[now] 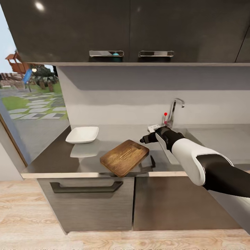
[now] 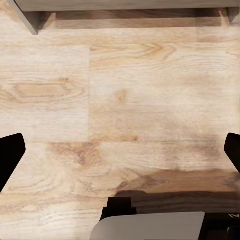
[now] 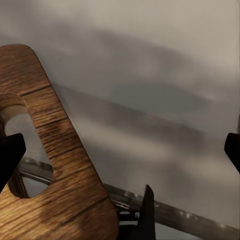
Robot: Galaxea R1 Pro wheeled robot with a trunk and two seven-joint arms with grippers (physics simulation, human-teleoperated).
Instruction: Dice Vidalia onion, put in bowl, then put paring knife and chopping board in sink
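Your right fingers are spread apart just beside the chopping board; your left fingers hang apart over floor.

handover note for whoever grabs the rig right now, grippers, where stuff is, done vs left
Right gripper: open, empty, hovering at the chopping board's right end near its slot.
Left gripper: open, empty, pointed at the wood floor.
Board lies on the countertop, overhanging the front edge. Bowl sits left of it, looks empty. A dark pointed reflection of the right gripper shows right of the board; the paring knife can't be seen. Sink is behind the right arm; onion can't be seen.
Done: nothing evident. Left: fetch onion, dice, fill bowl, knife and board into sink.
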